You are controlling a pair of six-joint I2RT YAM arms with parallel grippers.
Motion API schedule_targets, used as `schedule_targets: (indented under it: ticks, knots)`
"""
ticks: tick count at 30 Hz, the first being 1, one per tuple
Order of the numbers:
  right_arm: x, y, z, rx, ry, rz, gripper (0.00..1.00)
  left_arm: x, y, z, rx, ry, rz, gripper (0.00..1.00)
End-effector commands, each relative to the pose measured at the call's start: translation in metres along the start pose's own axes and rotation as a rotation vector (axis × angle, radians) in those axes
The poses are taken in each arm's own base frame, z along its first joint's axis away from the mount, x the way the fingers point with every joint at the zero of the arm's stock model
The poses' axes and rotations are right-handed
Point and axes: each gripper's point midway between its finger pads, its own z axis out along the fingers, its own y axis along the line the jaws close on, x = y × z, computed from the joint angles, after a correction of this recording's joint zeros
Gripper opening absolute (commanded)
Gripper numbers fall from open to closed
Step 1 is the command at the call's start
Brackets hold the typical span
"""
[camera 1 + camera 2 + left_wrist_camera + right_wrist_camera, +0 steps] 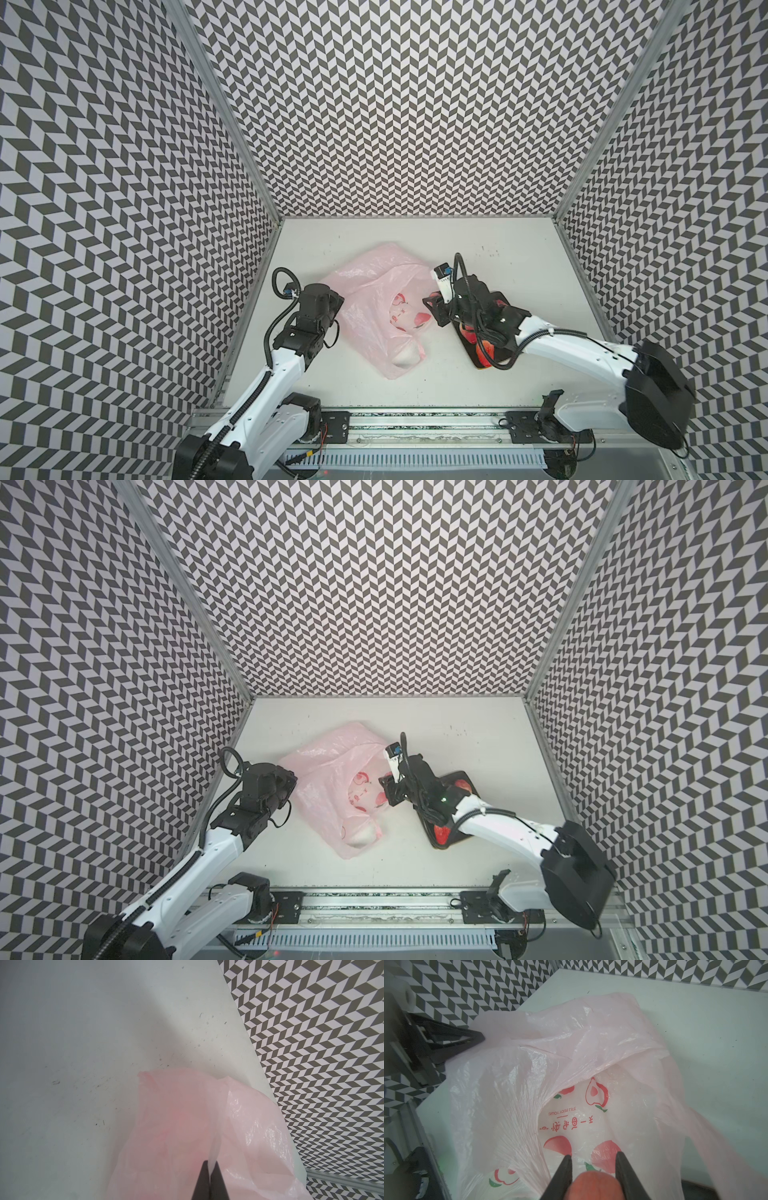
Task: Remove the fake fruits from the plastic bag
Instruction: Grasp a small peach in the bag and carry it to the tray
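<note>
Fake fruits [442, 833] are light, hard, glossy plastic by the look of them, so they should weigh next to nothing but slide easily on smooth finger faces. One of them, an orange-red fruit [593, 1187], sits between the jaws of the right gripper [593, 1155]. The jaws stand part-way apart and are closed against its rounded sides. A hold across the widest part, as here, looks like the safest one; a pinch nearer the crown would likely squirt it out.

The left gripper [210, 1165] is pressed fully together on a fold of the plastic bag [187, 1126]. The film is thin, limp and crinkly. It will not keep a shape by itself, so a pinch on the edge seems the right way to keep the mouth spread.

Beyond the held fruit, the right wrist view looks into the open bag. Only flat red prints show on the film and no fruit is visible inside, though folds could hide one.

In both top views the bag lies crumpled on the white table [415, 386] between the arms. The right gripper is at the bag's mouth, just beside a dark board [500, 300] where other red fruits lie, partly hidden under the arm.
</note>
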Motion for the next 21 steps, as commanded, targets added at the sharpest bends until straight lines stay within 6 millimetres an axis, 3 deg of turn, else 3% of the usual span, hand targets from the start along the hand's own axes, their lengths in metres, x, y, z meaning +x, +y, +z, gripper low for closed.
schedule_targets:
  ticks: [1,7,11,16,21]
  knots:
    - [0.016,-0.026,-0.023,0.120,0.021,0.068,0.32,-0.019,-0.022,0.002,0.048,-0.067,0.038,0.00]
    - [0.041,-0.090,-0.064,0.374,-0.027,0.223,0.32,-0.017,-0.031,0.014,0.061,-0.047,0.085,0.00]
    - [0.066,-0.121,-0.071,0.462,-0.004,0.312,0.33,-0.014,-0.031,0.018,0.067,-0.035,0.105,0.02]
    - [0.080,-0.130,-0.062,0.451,-0.025,0.369,0.36,-0.012,-0.033,0.017,0.089,-0.030,0.126,0.10]
    - [0.088,-0.132,-0.050,0.439,-0.016,0.386,0.38,-0.013,-0.034,0.014,0.095,-0.035,0.145,0.24]
